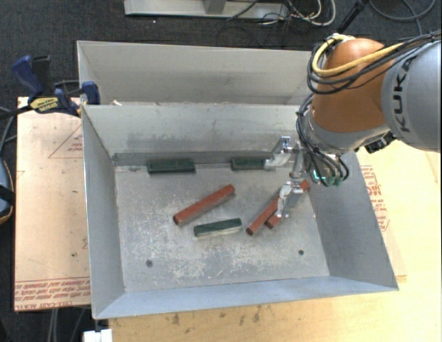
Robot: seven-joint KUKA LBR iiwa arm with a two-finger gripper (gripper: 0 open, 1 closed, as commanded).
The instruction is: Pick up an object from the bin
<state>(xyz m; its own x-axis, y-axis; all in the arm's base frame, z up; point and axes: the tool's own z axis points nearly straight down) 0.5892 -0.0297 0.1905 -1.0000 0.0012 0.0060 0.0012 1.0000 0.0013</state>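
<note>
My gripper [285, 172] is low in the right half of the bin and stands open, with nothing between its fingers. Its upper fingertip [281, 149] is by the back wall, beside a short dark green bar [247, 164]. Its lower fingertip [286, 195] sits over the upper end of two red-brown bars [262, 218] that lie side by side on a slant. Part of the longer one shows beyond the finger. I cannot tell if the finger touches them.
A longer red-brown bar [204, 204] lies slanted mid-bin, with a dark green bar [217, 227] just below it. Another dark green bar [171, 167] rests along the back wall at the left. The arm's orange cover and cables hang over the bin's right wall.
</note>
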